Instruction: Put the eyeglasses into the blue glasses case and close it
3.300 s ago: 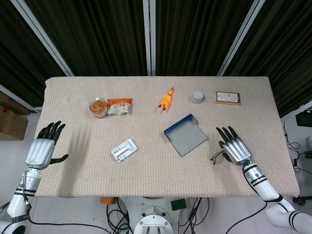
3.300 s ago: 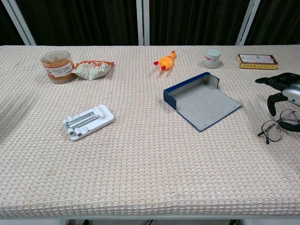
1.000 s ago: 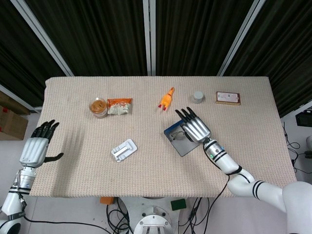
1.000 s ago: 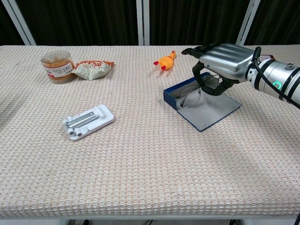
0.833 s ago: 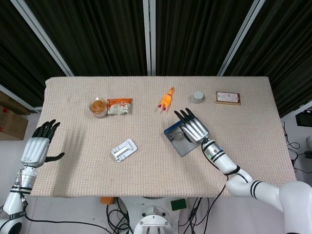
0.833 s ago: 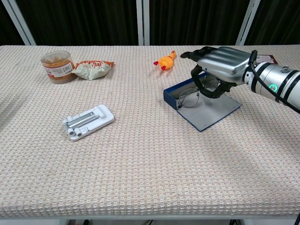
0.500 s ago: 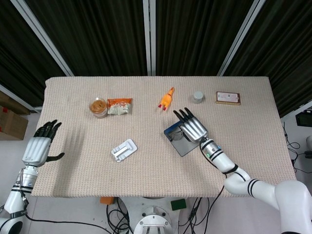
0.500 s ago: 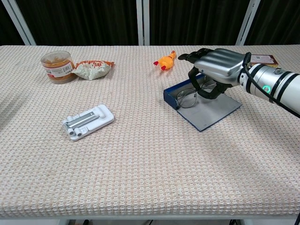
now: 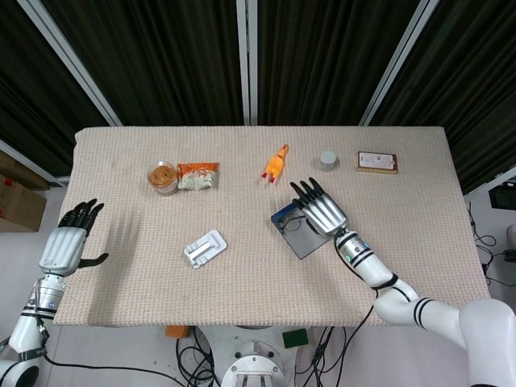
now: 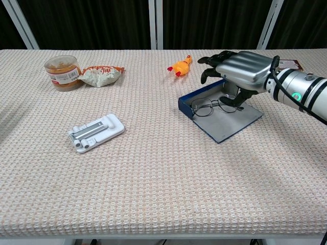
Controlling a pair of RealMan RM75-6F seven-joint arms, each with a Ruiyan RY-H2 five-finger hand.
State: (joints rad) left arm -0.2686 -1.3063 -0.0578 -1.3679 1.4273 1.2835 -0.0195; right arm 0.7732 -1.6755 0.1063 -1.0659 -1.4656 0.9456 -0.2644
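The blue glasses case (image 10: 230,120) lies open and flat, right of the table's middle; the head view shows the case (image 9: 300,237) partly under my right hand. The thin-rimmed eyeglasses (image 10: 205,106) lie inside it against the raised blue rim, lenses facing up. My right hand (image 10: 241,69) hovers just above the glasses' right side, fingers spread and lifted, thumb pointing down near the frame, holding nothing. From above, this right hand (image 9: 321,211) hides most of the glasses. My left hand (image 9: 66,244) hangs open over the table's left edge, far from the case.
At the back stand a jar (image 10: 63,65), a snack packet (image 10: 101,74), a rubber chicken (image 10: 181,66), a small white pot (image 10: 231,63) and a flat box (image 9: 377,162). A white folding stand (image 10: 96,132) lies front left.
My right hand carried the glasses from the table's right side to the case, lowered them in and let go. Its fingers have since lifted off them. The left hand drifted slightly.
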